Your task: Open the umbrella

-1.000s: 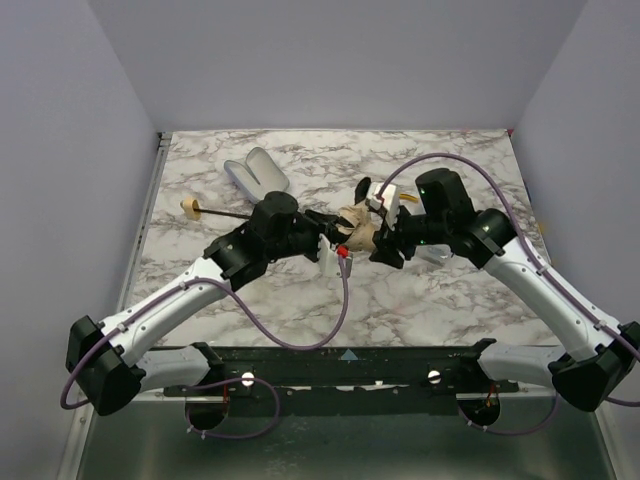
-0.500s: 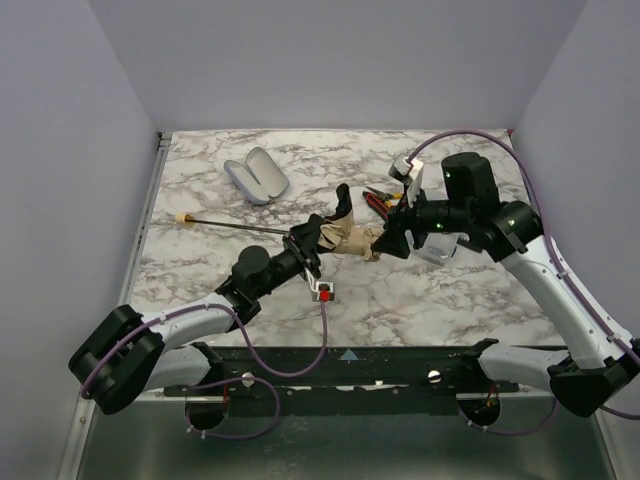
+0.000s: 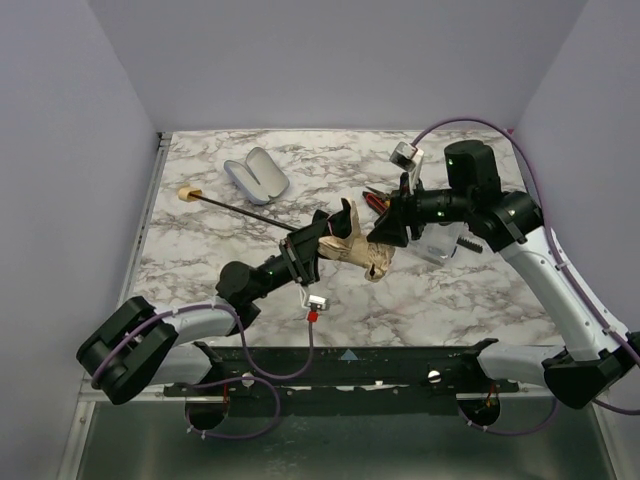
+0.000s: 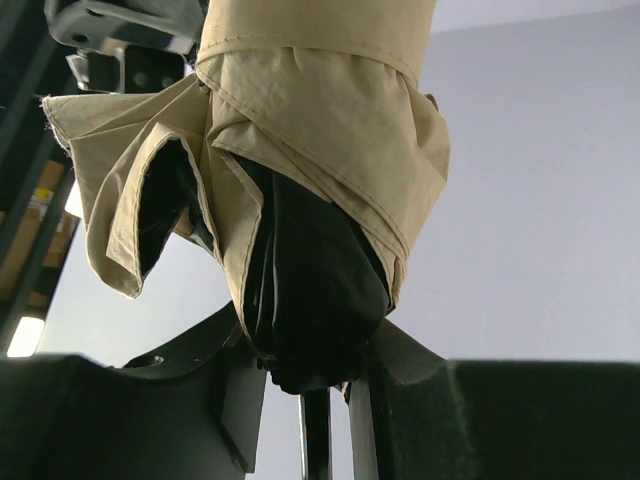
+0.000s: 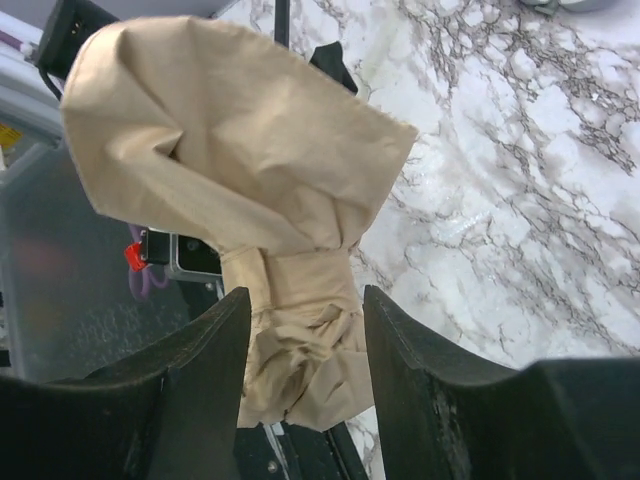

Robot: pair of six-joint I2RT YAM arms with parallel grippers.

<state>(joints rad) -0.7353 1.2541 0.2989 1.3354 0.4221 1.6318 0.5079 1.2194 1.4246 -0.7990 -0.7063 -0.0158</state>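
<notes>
The umbrella (image 3: 352, 250) hung over the middle of the desk (image 3: 450, 300) as a crumpled peach-tan bundle. Its thin black shaft (image 3: 245, 212) slanted away to the oval tan handle (image 3: 186, 192), near the desk's left edge. My left claw (image 4: 315, 375) pinched the black inner folds where they met the shaft. My right claw (image 5: 300, 330) was still closing about the tan fabric, which lay between the fingers (image 5: 210, 370) but was not yet gripped.

I could read no writing anywhere. A yellow label (image 5: 8, 135) at the edge of the right wrist view was too blurred and cut off to read. From above, both claws and the fabric overlapped, so the left claw's grip was hard to make out there. The red-and-yellow pliers (image 3: 378, 200) lay partly hidden behind the right arm. The lavender case (image 3: 256, 175) lay toward the far left corner, well apart from the bundle.
</notes>
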